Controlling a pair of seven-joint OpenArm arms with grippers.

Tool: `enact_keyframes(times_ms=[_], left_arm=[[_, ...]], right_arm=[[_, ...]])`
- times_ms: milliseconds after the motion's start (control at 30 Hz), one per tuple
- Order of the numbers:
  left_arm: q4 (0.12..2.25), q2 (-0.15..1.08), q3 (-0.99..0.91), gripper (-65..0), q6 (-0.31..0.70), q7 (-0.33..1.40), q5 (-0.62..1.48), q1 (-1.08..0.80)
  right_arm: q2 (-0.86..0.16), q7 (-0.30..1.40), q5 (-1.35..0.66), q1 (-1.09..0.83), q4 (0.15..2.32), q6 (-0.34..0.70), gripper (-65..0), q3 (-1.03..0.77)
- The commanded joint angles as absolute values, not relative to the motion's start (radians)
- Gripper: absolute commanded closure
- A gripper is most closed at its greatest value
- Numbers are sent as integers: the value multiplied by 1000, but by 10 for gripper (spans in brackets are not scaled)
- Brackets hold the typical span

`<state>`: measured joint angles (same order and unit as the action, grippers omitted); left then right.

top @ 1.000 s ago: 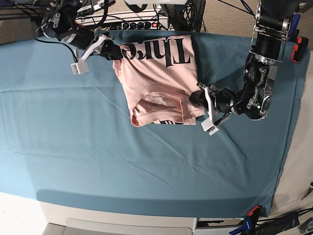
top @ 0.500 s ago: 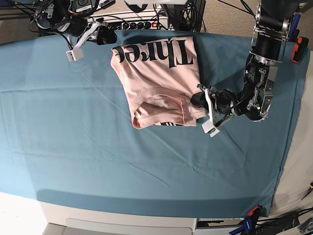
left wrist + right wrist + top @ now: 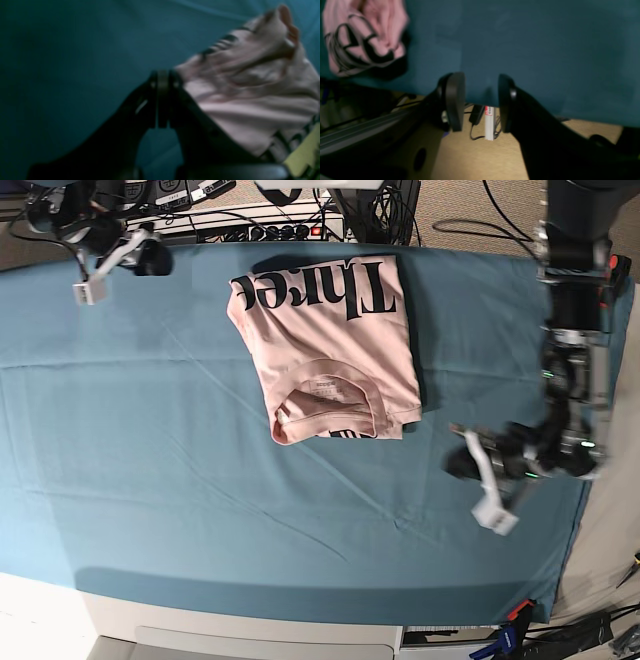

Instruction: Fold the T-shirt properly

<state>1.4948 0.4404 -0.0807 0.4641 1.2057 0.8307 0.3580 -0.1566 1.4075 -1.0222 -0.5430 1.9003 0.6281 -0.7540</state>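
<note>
The pale pink T-shirt (image 3: 330,350) lies folded into a rectangle on the teal sheet (image 3: 200,480). The black "Three" lettering is at its far end and the collar at its near end. My left gripper (image 3: 460,464) is off the shirt's near right corner, apart from it. In the left wrist view this gripper (image 3: 162,82) is shut and empty, with the shirt (image 3: 250,100) to its right. My right gripper (image 3: 155,260) is at the table's far left edge, well left of the shirt. In the right wrist view it (image 3: 481,100) is open and empty, with the shirt (image 3: 362,37) at upper left.
Cables and a power strip (image 3: 270,225) lie beyond the table's far edge. White camera mounts are fixed to both grippers, one near the left gripper (image 3: 492,510). The sheet's right edge (image 3: 590,480) is close to the left arm. Floor shows below the sheet's edge (image 3: 482,155).
My left gripper has moved away from the shirt's near right corner and pulled back to the near right. My right gripper has moved further left, away from the shirt's far left corner.
</note>
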Motion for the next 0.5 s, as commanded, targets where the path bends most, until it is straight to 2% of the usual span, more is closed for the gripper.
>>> enact_keyframes(times_ms=[0, 133, 267, 367, 467], left_arm=[[1522, 489, -112, 0, 467, 1208, 841, 365], [1611, 637, -231, 0, 455, 1220, 849, 239], [1748, 739, -444, 0, 453, 1238, 889, -29], [1872, 736, -639, 0, 453, 1239, 915, -278], [2010, 665, -822, 0, 453, 1242, 957, -514]], right_arm=[[-187, 1396, -1039, -546, 1919, 631, -227, -783], [-248, 1396, -1040, -546, 1919, 631, -227, -855], [-288, 1396, -1039, -552, 1919, 631, -226, -878], [-291, 1396, -1039, -558, 1919, 631, -226, -878], [-291, 1396, -1039, -577, 1919, 631, -226, -878]])
